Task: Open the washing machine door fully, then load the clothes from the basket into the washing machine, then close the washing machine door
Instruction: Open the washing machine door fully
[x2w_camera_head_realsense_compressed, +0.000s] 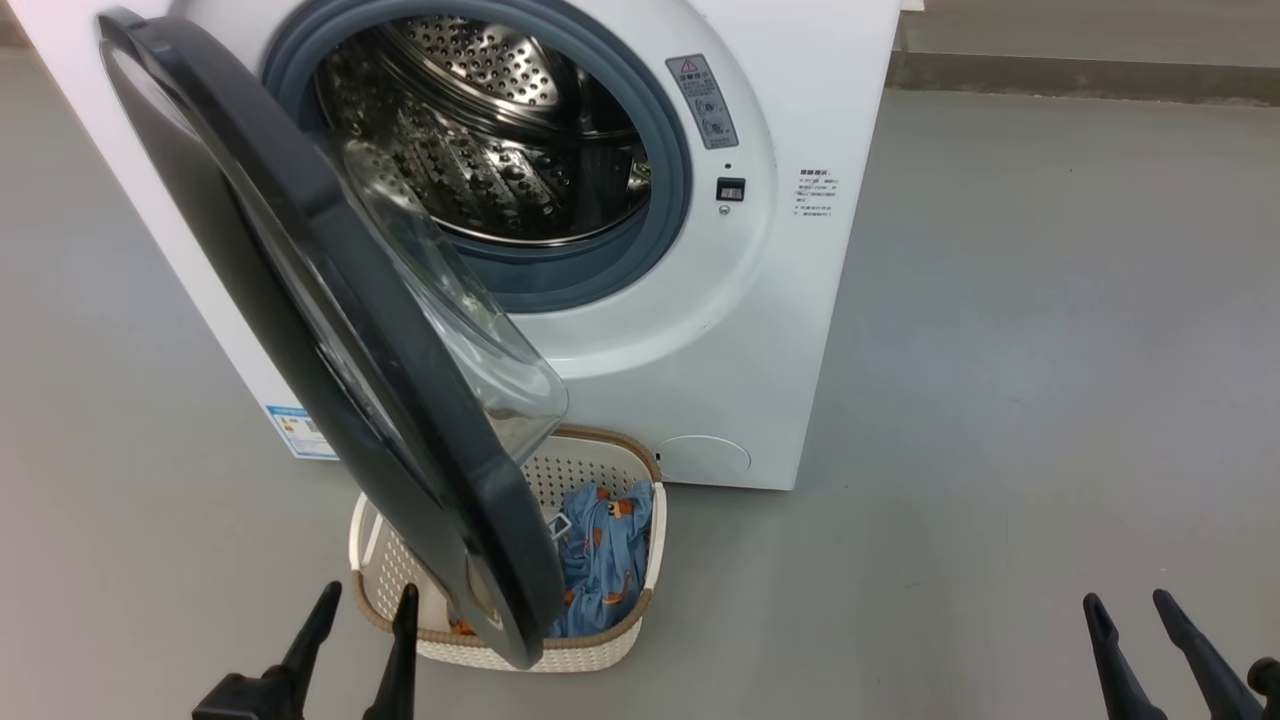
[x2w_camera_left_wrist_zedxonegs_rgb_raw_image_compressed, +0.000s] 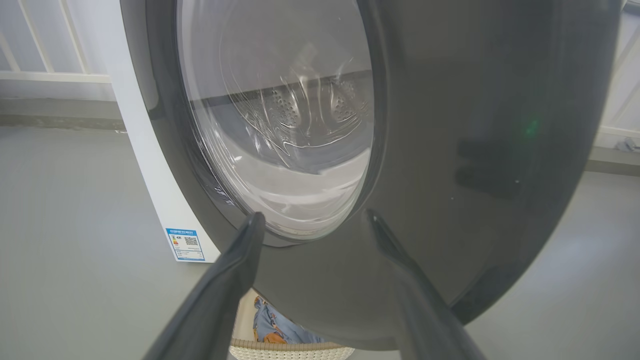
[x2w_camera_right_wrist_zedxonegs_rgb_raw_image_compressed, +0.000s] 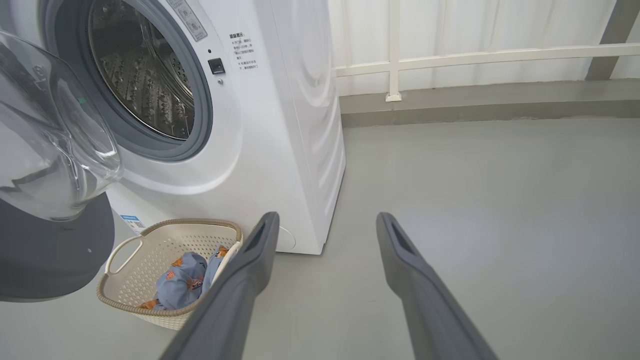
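Observation:
The white washing machine (x2w_camera_head_realsense_compressed: 780, 330) stands ahead, its steel drum (x2w_camera_head_realsense_compressed: 490, 130) exposed. Its round black door (x2w_camera_head_realsense_compressed: 300, 290) hangs partly open, swung out toward me over the basket (x2w_camera_head_realsense_compressed: 600, 650). The cream basket sits on the floor below the opening with light blue clothes (x2w_camera_head_realsense_compressed: 605, 560) inside. My left gripper (x2w_camera_head_realsense_compressed: 365, 615) is open, just left of the door's lower edge; in the left wrist view its fingertips (x2w_camera_left_wrist_zedxonegs_rgb_raw_image_compressed: 252, 225) point at the door's outer face (x2w_camera_left_wrist_zedxonegs_rgb_raw_image_compressed: 450, 150), close to it. My right gripper (x2w_camera_head_realsense_compressed: 1130, 605) is open over bare floor at lower right, holding nothing. The basket (x2w_camera_right_wrist_zedxonegs_rgb_raw_image_compressed: 150, 240) and clothes (x2w_camera_right_wrist_zedxonegs_rgb_raw_image_compressed: 182, 285) lie left of it.
Grey floor (x2w_camera_head_realsense_compressed: 1050, 350) spreads to the right of the machine. A white railing (x2w_camera_right_wrist_zedxonegs_rgb_raw_image_compressed: 450, 55) and a low kerb (x2w_camera_right_wrist_zedxonegs_rgb_raw_image_compressed: 475, 105) run behind. A blue label sticker (x2w_camera_left_wrist_zedxonegs_rgb_raw_image_compressed: 186, 244) marks the machine's lower left corner.

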